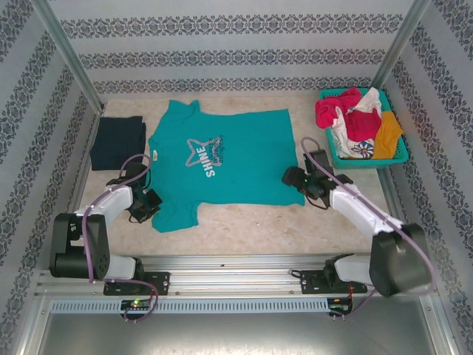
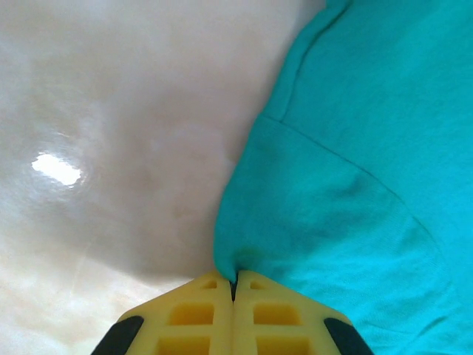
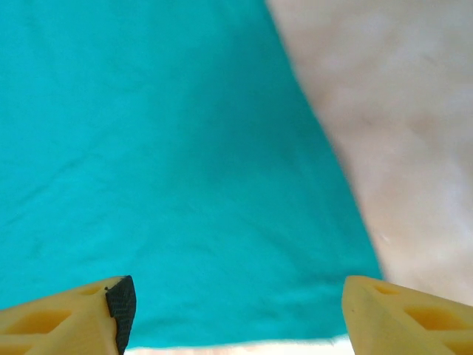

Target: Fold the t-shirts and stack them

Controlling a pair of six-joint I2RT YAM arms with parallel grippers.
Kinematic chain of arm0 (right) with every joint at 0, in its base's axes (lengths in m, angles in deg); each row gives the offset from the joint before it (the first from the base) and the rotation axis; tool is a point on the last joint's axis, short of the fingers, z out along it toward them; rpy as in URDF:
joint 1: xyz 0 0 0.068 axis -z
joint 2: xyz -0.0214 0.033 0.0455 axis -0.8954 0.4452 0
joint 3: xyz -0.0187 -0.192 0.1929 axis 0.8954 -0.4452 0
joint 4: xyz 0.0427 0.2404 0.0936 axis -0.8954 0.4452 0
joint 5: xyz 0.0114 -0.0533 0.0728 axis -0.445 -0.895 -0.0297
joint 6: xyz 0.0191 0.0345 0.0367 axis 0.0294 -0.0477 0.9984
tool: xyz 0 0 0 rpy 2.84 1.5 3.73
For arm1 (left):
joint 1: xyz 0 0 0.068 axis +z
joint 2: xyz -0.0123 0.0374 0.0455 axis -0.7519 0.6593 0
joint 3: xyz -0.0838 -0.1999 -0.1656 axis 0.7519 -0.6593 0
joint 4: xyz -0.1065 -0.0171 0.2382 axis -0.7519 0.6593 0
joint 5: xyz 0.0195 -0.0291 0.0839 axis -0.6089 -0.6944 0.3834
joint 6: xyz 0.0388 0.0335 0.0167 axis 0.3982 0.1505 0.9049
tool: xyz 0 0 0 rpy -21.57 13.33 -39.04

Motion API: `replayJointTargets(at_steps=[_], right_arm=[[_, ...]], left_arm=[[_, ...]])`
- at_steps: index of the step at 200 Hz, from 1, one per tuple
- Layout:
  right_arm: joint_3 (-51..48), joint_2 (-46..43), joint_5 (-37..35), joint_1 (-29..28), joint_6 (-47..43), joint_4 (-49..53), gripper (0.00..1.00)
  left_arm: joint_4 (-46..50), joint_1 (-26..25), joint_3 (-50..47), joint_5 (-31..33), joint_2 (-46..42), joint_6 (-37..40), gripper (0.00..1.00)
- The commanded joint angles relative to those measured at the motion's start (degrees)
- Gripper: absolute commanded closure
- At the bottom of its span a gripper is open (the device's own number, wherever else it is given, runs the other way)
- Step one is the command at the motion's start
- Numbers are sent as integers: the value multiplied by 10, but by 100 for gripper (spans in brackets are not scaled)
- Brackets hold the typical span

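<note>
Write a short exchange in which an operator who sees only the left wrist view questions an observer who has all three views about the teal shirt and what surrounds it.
Operator: My left fingers are shut on a sleeve edge of the teal shirt. What is the other arm doing?
Observer: The right fingers are open over the hem corner at the shirt's opposite end.
Operator: Is any shirt already done?
Observer: A folded navy shirt lies just left of the teal one.
</note>
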Motion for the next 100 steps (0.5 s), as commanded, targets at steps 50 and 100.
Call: replayJointTargets(at_steps=[50, 100], right_arm=[[-125, -33, 42, 37, 170, -65, 40], [-117, 19, 52, 40, 179, -108, 54]], left_arm=[[-28, 1, 2, -8, -3, 16, 100], [-25, 1, 1, -1, -6, 16, 100]])
